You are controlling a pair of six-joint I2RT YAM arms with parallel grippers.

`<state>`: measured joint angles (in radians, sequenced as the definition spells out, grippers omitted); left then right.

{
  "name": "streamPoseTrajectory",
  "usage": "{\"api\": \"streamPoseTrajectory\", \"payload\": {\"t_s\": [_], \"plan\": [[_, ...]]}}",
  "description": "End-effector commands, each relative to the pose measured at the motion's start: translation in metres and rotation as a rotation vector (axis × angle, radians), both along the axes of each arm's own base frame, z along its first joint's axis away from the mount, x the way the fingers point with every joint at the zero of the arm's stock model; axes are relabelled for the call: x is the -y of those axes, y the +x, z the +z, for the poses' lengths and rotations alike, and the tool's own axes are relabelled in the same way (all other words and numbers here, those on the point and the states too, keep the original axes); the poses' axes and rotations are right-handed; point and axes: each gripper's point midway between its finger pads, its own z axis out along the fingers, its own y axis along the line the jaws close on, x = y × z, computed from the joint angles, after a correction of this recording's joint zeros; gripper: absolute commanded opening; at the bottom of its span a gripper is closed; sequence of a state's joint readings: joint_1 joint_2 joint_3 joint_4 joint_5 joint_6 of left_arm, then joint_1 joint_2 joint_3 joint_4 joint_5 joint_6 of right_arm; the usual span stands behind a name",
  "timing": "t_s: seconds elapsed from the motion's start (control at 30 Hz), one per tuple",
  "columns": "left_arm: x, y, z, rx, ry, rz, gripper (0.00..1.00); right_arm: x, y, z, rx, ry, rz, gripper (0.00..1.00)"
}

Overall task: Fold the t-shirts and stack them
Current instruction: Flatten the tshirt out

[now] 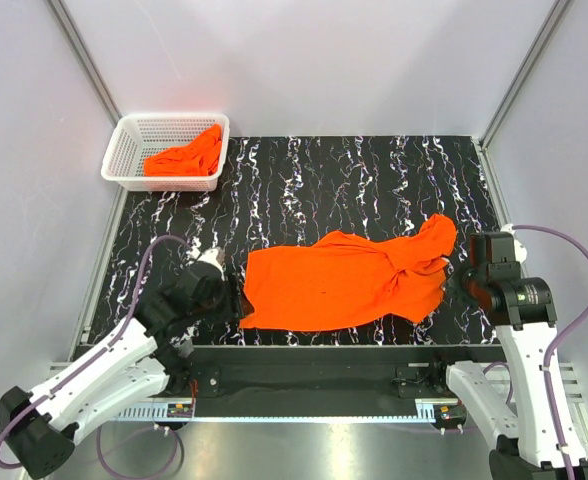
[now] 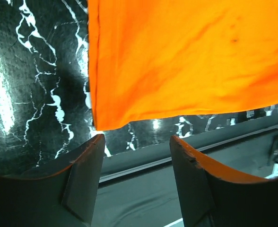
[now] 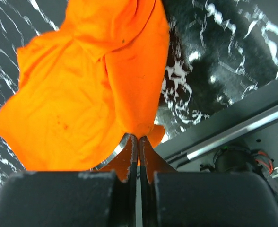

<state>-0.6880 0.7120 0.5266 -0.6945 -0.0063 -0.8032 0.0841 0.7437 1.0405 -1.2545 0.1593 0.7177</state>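
Observation:
A bright orange t-shirt (image 1: 344, 280) lies spread and rumpled on the black marbled table (image 1: 354, 180), its right end bunched up. My right gripper (image 3: 139, 138) is shut on a fold of that shirt (image 3: 82, 94) at its right end, by the table's front right (image 1: 452, 272). My left gripper (image 2: 136, 142) is open and empty, just short of the shirt's near left corner (image 2: 106, 124); it sits at the shirt's left edge in the top view (image 1: 236, 298). A second orange t-shirt (image 1: 186, 158) lies crumpled in the white basket (image 1: 134, 135).
The white mesh basket stands at the table's back left corner. The table's front edge and a metal rail (image 1: 324, 345) run just below the shirt. Grey walls close in the sides and back.

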Motion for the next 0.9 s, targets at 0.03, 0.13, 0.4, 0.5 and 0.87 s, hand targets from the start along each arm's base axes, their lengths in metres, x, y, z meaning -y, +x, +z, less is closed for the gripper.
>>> {"api": "streamPoseTrajectory", "payload": {"t_s": [0.03,0.13,0.4,0.5,0.87], "plan": [[0.009,0.016,0.019,0.036,-0.018,0.020,0.59,-0.014,-0.002,-0.015,-0.040,0.057,0.056,0.00],[0.023,0.035,0.012,0.003,0.037,-0.006,0.51,-0.018,0.002,-0.023,-0.059,0.070,0.081,0.00],[0.063,0.102,-0.015,-0.058,0.183,-0.082,0.40,-0.025,0.019,-0.033,-0.079,0.083,0.123,0.00],[0.066,0.123,-0.030,-0.090,0.222,-0.090,0.39,-0.027,0.025,-0.033,-0.080,0.088,0.139,0.00],[0.038,0.202,-0.061,-0.181,0.224,-0.033,0.34,-0.027,0.047,-0.032,-0.095,0.060,0.181,0.00]]}}
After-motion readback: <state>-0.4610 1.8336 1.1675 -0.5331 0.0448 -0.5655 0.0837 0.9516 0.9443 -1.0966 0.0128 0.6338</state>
